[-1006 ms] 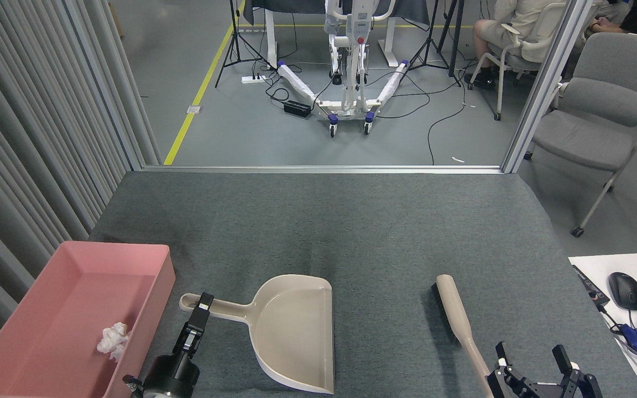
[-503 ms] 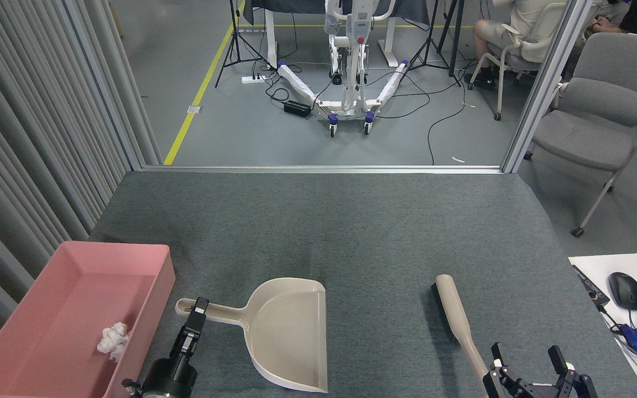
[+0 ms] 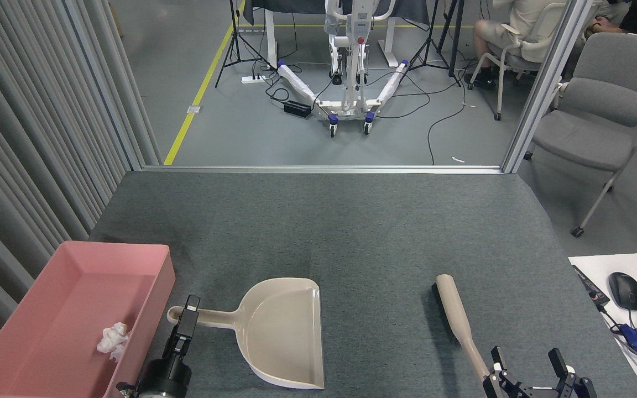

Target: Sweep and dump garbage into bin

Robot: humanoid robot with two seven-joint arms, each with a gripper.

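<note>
the garbage, a small crumpled wad of white tissue, lies inside the bin near its right wall. the bin is a shallow rectangular pink tub at the counter's near left corner.

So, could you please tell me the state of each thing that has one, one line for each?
Crumpled white tissue wad: inside the tub.
Pink rectangular plastic tub: upright, holds only the wad.
Beige plastic dustpan: flat on the carpet, empty.
Beige-handled brush: lying on the carpet, not held.
Left gripper: at the dustpan handle, grip unclear.
Right gripper: open, empty.
</note>
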